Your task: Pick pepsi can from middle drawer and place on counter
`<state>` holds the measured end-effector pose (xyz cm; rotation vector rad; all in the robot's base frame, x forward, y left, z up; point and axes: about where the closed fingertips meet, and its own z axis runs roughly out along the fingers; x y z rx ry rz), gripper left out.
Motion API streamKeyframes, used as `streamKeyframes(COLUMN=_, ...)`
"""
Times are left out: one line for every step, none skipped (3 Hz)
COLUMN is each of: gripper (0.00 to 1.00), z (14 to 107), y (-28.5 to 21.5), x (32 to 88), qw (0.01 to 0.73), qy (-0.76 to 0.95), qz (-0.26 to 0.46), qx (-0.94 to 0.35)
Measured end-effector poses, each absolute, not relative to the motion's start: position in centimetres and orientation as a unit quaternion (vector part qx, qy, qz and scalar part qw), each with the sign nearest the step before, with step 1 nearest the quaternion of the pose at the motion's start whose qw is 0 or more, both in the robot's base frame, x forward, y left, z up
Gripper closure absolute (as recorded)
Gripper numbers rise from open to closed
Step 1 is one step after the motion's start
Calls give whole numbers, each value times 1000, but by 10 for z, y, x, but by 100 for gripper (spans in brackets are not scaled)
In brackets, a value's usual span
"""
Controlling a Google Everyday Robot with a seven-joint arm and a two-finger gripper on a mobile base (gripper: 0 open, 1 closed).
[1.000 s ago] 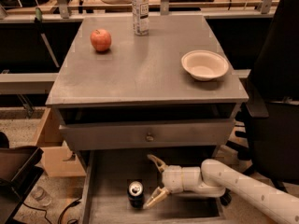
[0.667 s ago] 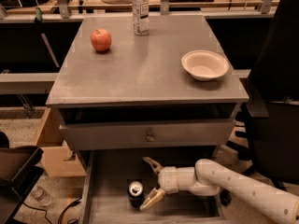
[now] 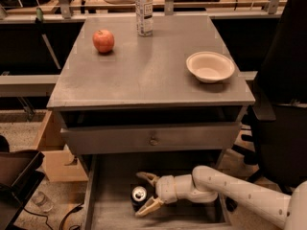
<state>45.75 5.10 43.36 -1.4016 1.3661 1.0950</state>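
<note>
The pepsi can, dark with a silver top, stands upright on the floor of the open middle drawer at the bottom of the view. My gripper reaches in from the right on a white arm, low inside the drawer. Its fingers are open, one behind the can and one in front of it, so the can sits between them. The counter is the grey top of the cabinet above.
On the counter stand a red apple at the back left, a clear plastic bottle at the back middle and a white bowl at the right. A closed drawer front with a knob overhangs the open drawer. A cardboard box sits at the left.
My gripper has moved left inside the drawer, from beside the can to having its open fingers around it. The can has not moved.
</note>
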Motion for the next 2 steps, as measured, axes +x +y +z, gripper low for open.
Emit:
streamKeyframes(gripper=41, z=429, y=58, x=456, qw=424, qy=546, qz=451, qx=-565)
streamKeyframes(gripper=65, z=429, y=60, x=455, qw=423, qy=545, qz=453, qx=-565)
